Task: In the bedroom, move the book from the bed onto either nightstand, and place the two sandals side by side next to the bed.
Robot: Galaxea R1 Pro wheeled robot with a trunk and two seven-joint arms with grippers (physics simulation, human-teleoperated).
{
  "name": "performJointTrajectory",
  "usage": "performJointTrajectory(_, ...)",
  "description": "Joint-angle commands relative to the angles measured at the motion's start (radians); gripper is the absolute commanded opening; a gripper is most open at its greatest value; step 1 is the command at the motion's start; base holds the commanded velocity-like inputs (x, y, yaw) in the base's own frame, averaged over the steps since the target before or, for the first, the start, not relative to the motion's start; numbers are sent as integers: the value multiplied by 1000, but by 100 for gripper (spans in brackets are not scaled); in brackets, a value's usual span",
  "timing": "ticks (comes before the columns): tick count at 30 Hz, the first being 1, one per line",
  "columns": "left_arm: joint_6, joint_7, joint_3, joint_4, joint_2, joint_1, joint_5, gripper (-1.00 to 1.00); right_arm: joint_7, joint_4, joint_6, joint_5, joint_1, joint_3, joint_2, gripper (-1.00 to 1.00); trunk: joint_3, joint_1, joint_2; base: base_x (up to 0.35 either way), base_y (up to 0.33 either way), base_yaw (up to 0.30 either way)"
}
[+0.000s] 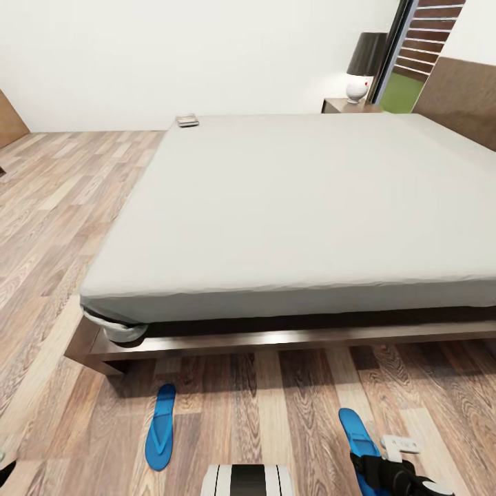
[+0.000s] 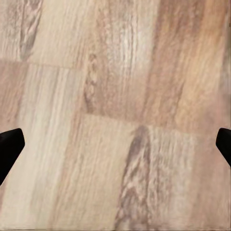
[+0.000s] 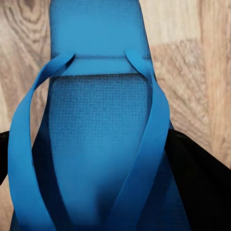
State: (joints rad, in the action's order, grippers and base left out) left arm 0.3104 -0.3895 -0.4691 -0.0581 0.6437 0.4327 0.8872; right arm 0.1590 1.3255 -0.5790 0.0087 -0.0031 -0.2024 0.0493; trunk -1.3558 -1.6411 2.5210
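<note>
I stood at the side of the bed (image 1: 289, 207) in the bedroom with my right pincer (image 3: 103, 159) low over one blue sandal (image 1: 357, 430), its dark fingers (image 3: 197, 178) flanking the sole and straps; whether they had clamped on it I could not tell. My left pincer (image 2: 115, 144) hung spread wide over bare plank floor (image 1: 62, 207), its fingertips (image 2: 9, 147) at either edge of the left wrist view with nothing between them.

By my reckoning the job was barely begun. The book (image 1: 187, 120) lay at the far corner of the mattress, not yet moved. The nightstand (image 1: 348, 105) stood beyond the bed's far side by the headboard, carrying a white lamp (image 1: 364, 65) with a dark shade. The other sandal (image 1: 160, 427) lay on the floor near the bed's corner, well apart from its mate, so the pair was not yet side by side.

Much was unclear. The book was too small to read any cover. My right arm hid the near end of the sandal beneath it in the head view, and the nightstand showed just its top.
</note>
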Motion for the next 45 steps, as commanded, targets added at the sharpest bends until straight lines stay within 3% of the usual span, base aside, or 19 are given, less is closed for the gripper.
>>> performJointTrajectory(1, 1, -21, -9, 8, 3, 1, 12, 100, 5, -6, -2, 1, -2, -2, 0, -100, -1, 0, 0, 0, 0, 0)
performJointTrajectory(8, -74, -77, -7, 32, 49, 1, 25, 100, -31, -66, 58, 0, -29, 4, -1, -100, -1, 0, 0, 0, 89, 0)
performJointTrajectory(12, -60, -73, -8, 35, 56, 1, 25, 100, -54, -91, 71, -2, -33, 16, -1, -100, -1, 0, 0, 0, 70, 0)
performJointTrajectory(19, -9, -61, -8, 39, 59, -2, 24, 100, -69, -99, 82, -2, -53, 24, 1, -100, -1, 0, 0, 0, 231, 0)
performJointTrajectory(45, 3, -60, -9, 38, 56, -19, 22, 100, -71, -128, 141, 0, -94, 27, -1, -100, -1, 0, 0, 0, 75, 0)
